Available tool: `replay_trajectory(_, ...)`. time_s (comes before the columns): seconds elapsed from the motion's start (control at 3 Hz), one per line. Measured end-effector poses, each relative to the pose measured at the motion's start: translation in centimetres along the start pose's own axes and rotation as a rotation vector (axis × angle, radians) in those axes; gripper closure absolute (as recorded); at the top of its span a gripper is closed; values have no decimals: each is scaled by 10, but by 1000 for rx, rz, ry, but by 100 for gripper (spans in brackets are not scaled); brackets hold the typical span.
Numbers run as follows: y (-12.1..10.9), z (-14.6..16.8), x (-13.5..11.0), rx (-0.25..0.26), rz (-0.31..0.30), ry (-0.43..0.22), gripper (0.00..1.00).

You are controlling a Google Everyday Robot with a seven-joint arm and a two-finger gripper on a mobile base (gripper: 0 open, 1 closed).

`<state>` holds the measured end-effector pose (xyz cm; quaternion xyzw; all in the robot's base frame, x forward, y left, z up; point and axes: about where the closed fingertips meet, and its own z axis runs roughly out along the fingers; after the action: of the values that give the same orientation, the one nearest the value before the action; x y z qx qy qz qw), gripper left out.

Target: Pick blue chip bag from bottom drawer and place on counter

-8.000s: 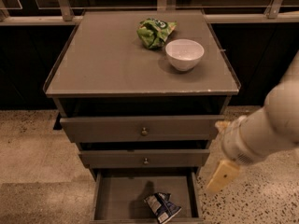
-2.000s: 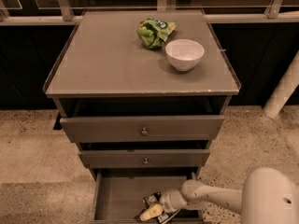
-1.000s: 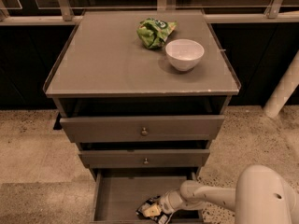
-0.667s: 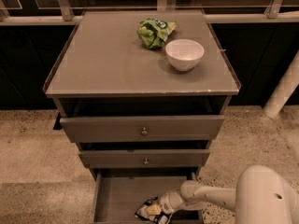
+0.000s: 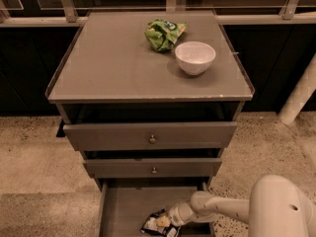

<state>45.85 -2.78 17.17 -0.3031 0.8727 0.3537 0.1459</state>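
Observation:
The blue chip bag (image 5: 154,224) lies on the floor of the open bottom drawer (image 5: 123,206), near its front middle, partly cut off by the picture's lower edge. My gripper (image 5: 164,221) reaches in from the right, low in the drawer, and sits right on the bag. My white arm (image 5: 232,209) stretches across from the lower right corner. The counter (image 5: 113,63) is the grey cabinet top above.
A bright green snack bag (image 5: 164,32) and a white bowl (image 5: 195,57) stand on the back right of the counter. Two shallower drawers with round knobs (image 5: 152,138) stick out slightly above the bottom drawer. A white post (image 5: 298,95) stands at the right.
Eight seconds ago my arm was outside the drawer at the right. It has since reached in onto the bag. The bag has shifted a little left and forward.

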Motion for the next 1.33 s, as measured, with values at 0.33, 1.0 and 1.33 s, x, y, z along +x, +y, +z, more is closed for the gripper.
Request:
replay_trajectory(0.33,0,0,0,0,0,0,100)
replay_trajectory(1.0,58,-82,-47,-180,-139,-120,100)
replay_trajectory(1.33,103,-162,-87,-252,-234,-162,100)
